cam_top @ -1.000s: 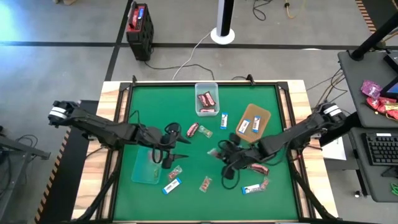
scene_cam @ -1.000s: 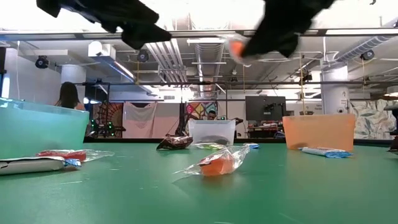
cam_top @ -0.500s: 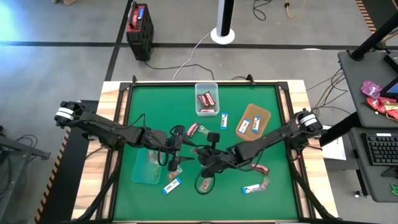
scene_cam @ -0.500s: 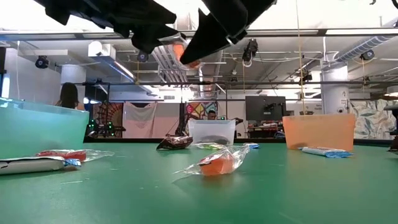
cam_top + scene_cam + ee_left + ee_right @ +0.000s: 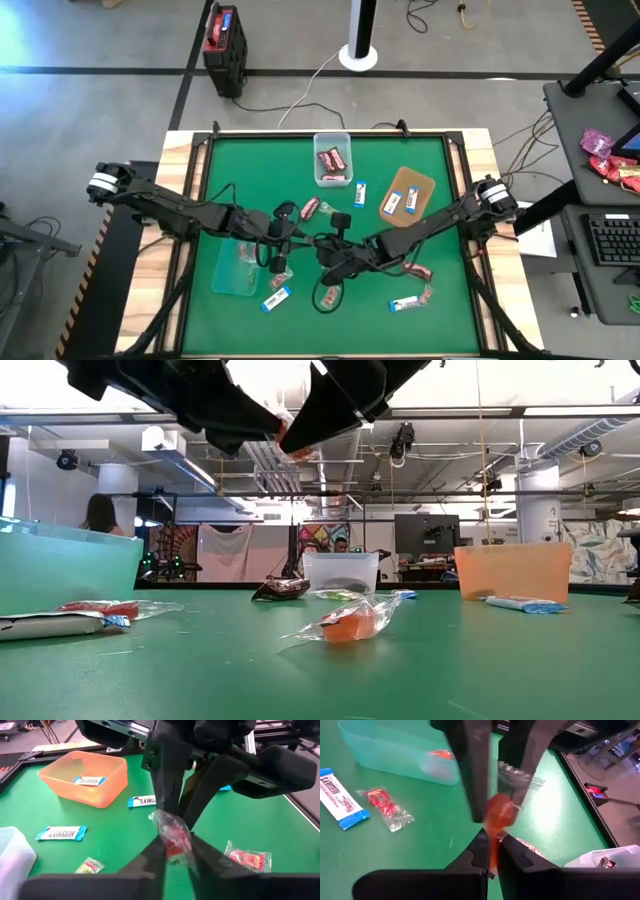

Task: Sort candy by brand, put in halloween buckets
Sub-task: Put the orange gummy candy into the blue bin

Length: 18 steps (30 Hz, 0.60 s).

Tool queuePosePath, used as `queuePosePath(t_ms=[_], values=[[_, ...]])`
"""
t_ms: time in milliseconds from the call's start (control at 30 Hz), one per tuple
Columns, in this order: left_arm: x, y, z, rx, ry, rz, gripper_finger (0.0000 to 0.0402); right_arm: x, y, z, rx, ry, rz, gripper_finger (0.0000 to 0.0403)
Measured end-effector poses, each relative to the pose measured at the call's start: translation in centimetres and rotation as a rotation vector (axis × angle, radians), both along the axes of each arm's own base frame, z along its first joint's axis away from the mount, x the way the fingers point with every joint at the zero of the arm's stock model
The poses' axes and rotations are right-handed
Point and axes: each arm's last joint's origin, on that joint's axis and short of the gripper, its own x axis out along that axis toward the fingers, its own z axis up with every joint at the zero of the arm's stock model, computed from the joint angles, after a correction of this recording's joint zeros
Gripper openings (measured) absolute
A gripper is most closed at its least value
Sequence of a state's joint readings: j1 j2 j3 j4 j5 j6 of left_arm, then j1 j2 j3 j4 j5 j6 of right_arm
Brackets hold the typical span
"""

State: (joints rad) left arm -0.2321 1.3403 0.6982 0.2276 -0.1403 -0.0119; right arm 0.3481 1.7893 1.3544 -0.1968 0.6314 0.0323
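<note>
High view
- Handover spot: left gripper [image 5: 283, 250] and right gripper [image 5: 322, 252] meet nose to nose just below frame centre, above the green table [image 5: 450, 310]; the piece between them is too small to make out here.
- Teal tub [image 5: 236, 265]: lower left of the mat, a small clear-wrapped piece or two inside.
- Clear tub [image 5: 332, 158]: top centre, dark red pieces in it.
- Brown tray [image 5: 408, 195]: right of centre, two blue-and-white bars inside.
- Loose candy: scattered over the lower half of the mat.

Low view
- Both arms: dark shapes across the top of frame, a red-orange piece [image 5: 292, 428] pinched where they meet, well off the table.
- Foreground: one clear-wrapped orange candy [image 5: 350, 622] lying at centre.

Left wrist view
- Left fingers: closing on the clear-pinkish candy [image 5: 173, 835] at frame centre, the right arm's fingers already shut on the same piece.
- Brown tray [image 5: 85, 777]: upper left, one blue-and-white bar inside.

Right wrist view
- Right fingers: clamped on the lower edge of the same candy [image 5: 501, 813], centre frame.
- Teal tub [image 5: 395, 750]: upper left, one red piece showing inside.
- Handling, judged: very light, crinkly and slippery film around a small firm core; grip across the core, since the loose wrapper tails would likely slide out.
</note>
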Motion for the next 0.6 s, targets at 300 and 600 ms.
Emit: queuePosePath(t_ms=[300, 600], values=[[-0.2, 0.1, 0.3, 0.003, 0.008, -0.002, 0.0011, 0.0, 0.0, 0.0, 0.094, -0.015, -0.006, 0.0079], [-3.3, 0.5, 2.9, -0.087, 0.135, -0.021, 0.0004, -1.3, -0.5, 2.5, 0.134, -0.041, -0.015, 0.0198]])
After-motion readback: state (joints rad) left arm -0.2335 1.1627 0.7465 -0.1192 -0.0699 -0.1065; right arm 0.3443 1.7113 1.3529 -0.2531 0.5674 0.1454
